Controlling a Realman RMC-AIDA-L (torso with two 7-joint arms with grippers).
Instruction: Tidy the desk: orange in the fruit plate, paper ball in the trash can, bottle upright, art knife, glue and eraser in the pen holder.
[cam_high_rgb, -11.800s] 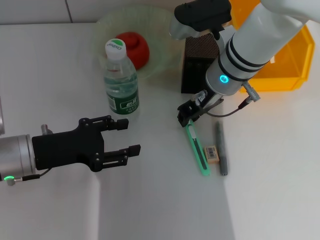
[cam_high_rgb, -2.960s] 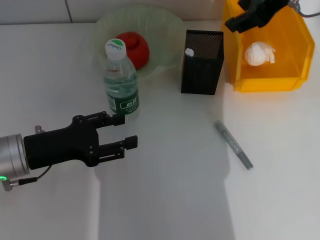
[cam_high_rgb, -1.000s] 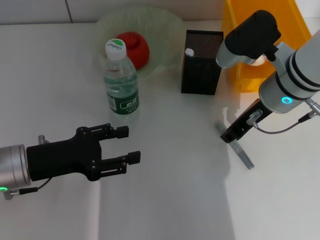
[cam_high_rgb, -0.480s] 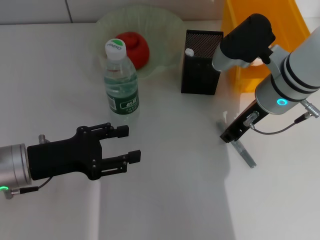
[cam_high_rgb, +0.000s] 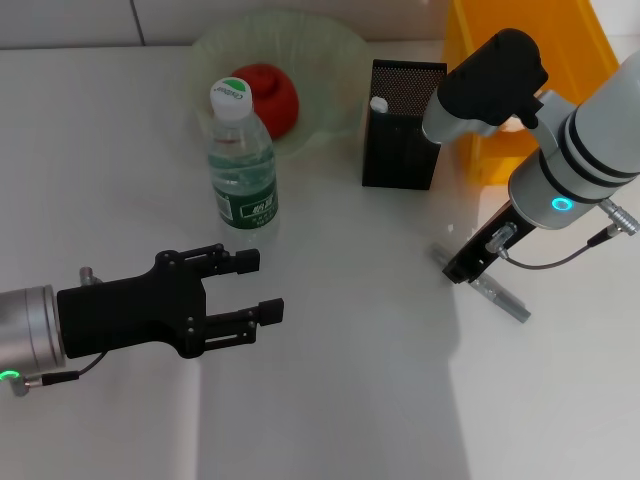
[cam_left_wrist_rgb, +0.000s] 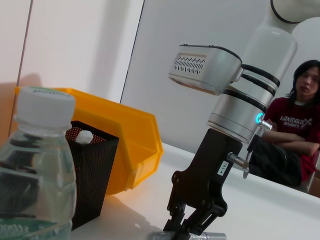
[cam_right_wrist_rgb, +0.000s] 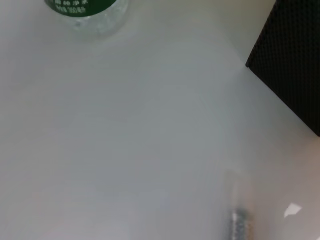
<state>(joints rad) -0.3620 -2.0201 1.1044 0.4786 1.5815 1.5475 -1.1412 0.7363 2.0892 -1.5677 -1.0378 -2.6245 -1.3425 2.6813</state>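
The desk (cam_high_rgb: 330, 400) is smooth, matt white. At twelve o'clock, a black wire-mesh pen holder (cam_high_rgb: 403, 125); beside it at two, a glossy yellow plastic trash can (cam_high_rgb: 470, 60). The bottle (cam_high_rgb: 242, 165) is clear, ribbed plastic; the fruit plate (cam_high_rgb: 330, 60) is translucent and fluted.

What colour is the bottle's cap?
White, on the upright bottle; clearest in the head view.

I'm running this in a lab or office test room: bare white counter (cam_high_rgb: 330, 400), plain pale walls (cam_left_wrist_rgb: 75, 45), and a seated onlooker (cam_left_wrist_rgb: 295, 135) at my three o'clock.
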